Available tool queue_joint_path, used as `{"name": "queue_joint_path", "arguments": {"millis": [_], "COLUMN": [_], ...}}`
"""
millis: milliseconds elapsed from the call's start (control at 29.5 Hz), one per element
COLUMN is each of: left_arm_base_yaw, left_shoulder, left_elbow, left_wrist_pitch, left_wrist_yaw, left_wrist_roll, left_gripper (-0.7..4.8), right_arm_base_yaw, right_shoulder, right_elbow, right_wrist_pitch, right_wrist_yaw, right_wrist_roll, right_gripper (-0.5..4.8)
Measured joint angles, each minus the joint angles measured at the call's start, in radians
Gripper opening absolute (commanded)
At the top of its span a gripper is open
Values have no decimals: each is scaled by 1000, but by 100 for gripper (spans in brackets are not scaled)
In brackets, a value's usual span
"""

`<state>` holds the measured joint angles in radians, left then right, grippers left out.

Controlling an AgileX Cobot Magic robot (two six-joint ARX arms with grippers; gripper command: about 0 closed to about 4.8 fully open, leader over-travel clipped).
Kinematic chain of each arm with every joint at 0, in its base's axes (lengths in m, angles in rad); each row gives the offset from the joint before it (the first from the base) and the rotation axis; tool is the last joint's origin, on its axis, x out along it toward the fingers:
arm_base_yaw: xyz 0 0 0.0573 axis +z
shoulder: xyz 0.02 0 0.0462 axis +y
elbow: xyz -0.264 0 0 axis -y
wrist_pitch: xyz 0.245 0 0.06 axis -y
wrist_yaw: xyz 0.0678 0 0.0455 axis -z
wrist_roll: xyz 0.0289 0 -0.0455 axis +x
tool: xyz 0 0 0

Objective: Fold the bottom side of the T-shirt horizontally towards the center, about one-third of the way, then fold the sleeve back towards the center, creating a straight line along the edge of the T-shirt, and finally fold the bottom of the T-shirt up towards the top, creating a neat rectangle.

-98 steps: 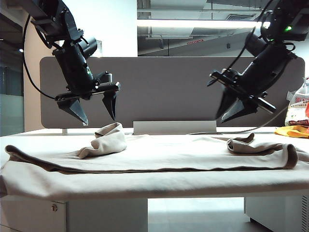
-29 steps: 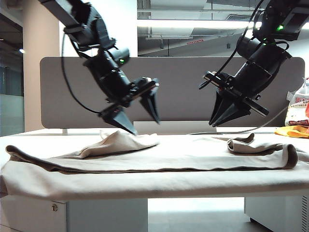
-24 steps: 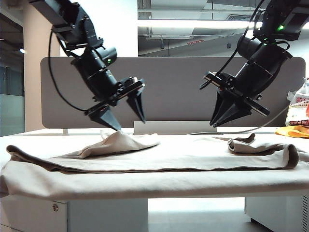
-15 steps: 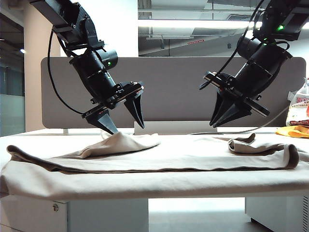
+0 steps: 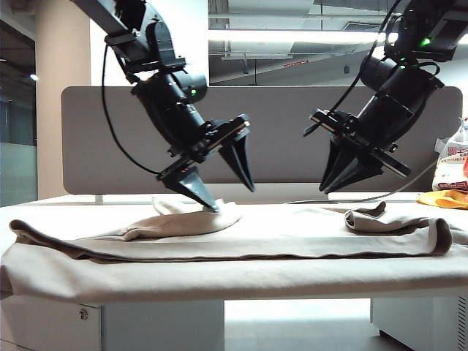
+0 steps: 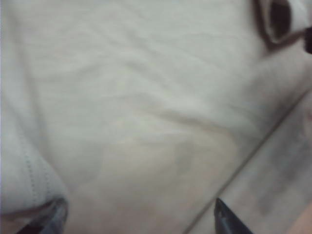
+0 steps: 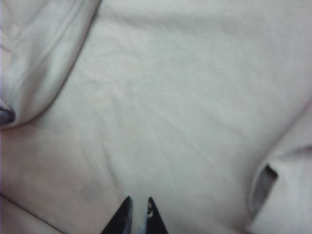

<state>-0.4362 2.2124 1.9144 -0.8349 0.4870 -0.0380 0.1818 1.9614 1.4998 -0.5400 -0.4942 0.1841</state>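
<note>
I see the beige T-shirt (image 5: 241,245) lying flat, both sleeves bunched. My left gripper (image 5: 230,191) gapes wide, one tip touching cloth; the right gripper (image 5: 342,181) hangs closed, empty.

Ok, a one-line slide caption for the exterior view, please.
Open left gripper presses one fingertip onto the beige T-shirt; shut right gripper hovers above it.
</note>
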Motion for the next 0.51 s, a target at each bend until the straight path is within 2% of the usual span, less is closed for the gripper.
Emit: {"name": "queue_joint_path", "arguments": {"millis": [136, 339, 509], "left_arm_base_yaw": [2, 67, 121], "left_shoulder": [-5, -95, -194], "left_elbow": [0, -3, 2], "left_wrist_pitch": [1, 5, 3], "left_wrist_yaw": [4, -56, -65], "left_wrist_roll": [0, 10, 19], "left_gripper": [389, 389, 389], "right_arm_base_yaw": [-29, -127, -200], "right_shoulder": [-16, -76, -172], "right_elbow": [-1, -4, -116], "right_wrist_pitch": [-28, -59, -63], "right_wrist_yaw": [-16, -43, -49], "right_wrist_roll": [-21, -27, -29], "right_gripper": [29, 29, 30]}}
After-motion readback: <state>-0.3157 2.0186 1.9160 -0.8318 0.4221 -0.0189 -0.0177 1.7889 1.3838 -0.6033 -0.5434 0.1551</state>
